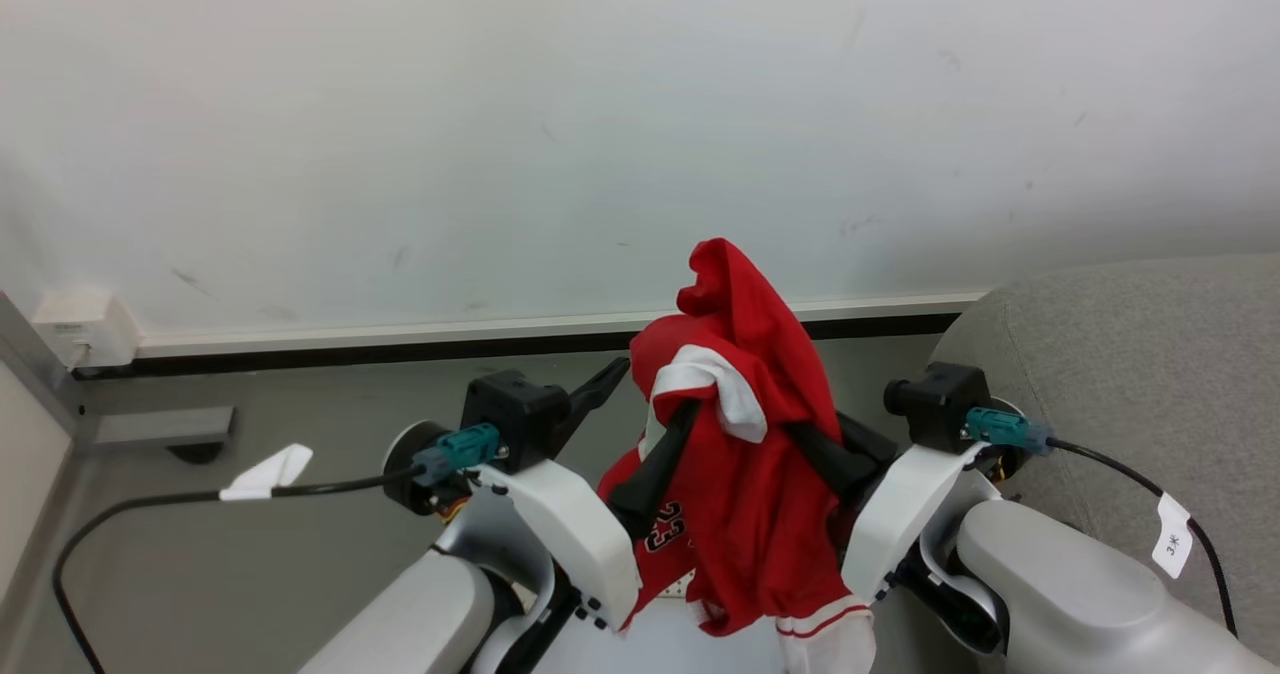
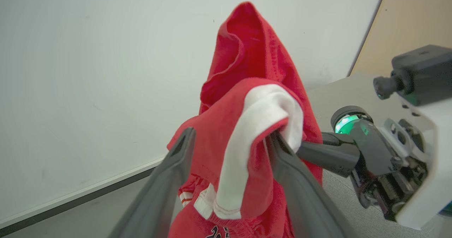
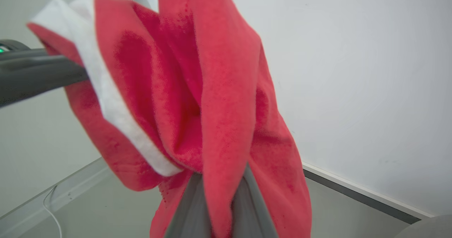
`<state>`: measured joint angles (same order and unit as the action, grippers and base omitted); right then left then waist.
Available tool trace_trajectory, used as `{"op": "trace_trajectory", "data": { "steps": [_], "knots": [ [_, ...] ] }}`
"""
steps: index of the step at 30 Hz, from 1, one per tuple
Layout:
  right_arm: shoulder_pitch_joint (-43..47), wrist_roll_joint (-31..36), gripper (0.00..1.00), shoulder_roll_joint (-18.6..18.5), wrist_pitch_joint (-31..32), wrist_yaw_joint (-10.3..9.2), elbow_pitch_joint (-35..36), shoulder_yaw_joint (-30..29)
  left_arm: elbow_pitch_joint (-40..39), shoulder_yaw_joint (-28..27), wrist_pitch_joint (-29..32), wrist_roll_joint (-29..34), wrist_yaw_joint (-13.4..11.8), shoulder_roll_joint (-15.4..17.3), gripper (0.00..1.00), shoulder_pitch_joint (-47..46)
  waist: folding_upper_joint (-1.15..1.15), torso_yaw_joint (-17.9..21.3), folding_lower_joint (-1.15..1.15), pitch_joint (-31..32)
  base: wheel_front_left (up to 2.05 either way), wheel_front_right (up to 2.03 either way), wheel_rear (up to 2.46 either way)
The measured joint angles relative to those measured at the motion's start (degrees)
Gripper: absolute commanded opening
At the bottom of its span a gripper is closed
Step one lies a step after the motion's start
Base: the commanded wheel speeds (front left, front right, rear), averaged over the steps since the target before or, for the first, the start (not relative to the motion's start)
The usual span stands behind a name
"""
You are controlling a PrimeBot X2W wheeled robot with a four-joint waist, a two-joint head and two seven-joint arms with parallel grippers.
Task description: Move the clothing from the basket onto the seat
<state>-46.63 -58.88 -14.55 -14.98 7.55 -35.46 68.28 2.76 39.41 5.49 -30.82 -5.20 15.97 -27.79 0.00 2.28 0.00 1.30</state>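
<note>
The clothing (image 1: 745,474), a red jersey with white bands and a dark 23, hangs bunched in the air between my arms. My right gripper (image 1: 800,434) is shut on it, and in the right wrist view the cloth (image 3: 212,107) rises out of the closed right gripper (image 3: 220,199). My left gripper (image 1: 655,389) is open. One of its fingers (image 2: 282,160) sits under a white-banded fold (image 2: 261,114), and the other finger (image 2: 176,160) is bare. A sliver of the white basket (image 1: 655,644) shows below the jersey. The grey seat (image 1: 1130,374) is on the right.
A white wall and a dark baseboard (image 1: 400,349) run across behind the jersey, above grey floor (image 1: 300,404). A pale box (image 1: 85,329) sits on the wall at the left. Tagged black cables (image 1: 200,499) trail from both wrists.
</note>
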Motion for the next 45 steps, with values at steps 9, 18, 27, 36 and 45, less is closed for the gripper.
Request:
{"op": "trace_trajectory", "data": {
  "steps": [9,18,27,36,45],
  "knots": [
    [0.46,1.6,0.0,-2.94,0.0,0.0,0.38,-3.96,-0.2,0.65,-0.01,-0.18,-0.16,-0.05,1.0,0.69,0.0,1.95,0.0,-0.23,0.0,0.0,0.0],
    [0.42,3.64,0.0,-7.14,-0.04,0.0,2.94,-8.56,-0.12,1.14,-0.48,-0.78,-0.41,-0.26,1.0,1.21,0.0,6.05,0.0,-0.64,0.0,0.0,0.0],
    [0.22,5.58,0.0,-12.57,-0.04,0.0,7.0,-12.3,0.07,1.47,-1.13,-1.14,-0.46,-0.63,1.0,1.33,0.0,12.15,0.0,-1.33,0.0,0.0,0.0],
    [0.21,6.91,0.0,-18.51,-0.05,0.0,11.84,-15.53,0.59,2.61,-1.62,-1.13,-0.14,-1.32,1.0,1.24,0.0,18.52,0.0,-1.93,0.0,0.0,0.0],
    [0.94,7.56,0.0,-21.54,0.4,0.0,15.3,-18.63,0.79,3.37,-1.96,-1.03,-0.13,-1.83,1.0,0.63,0.0,23.14,0.0,-2.51,0.0,0.0,0.0]
  ]
}}
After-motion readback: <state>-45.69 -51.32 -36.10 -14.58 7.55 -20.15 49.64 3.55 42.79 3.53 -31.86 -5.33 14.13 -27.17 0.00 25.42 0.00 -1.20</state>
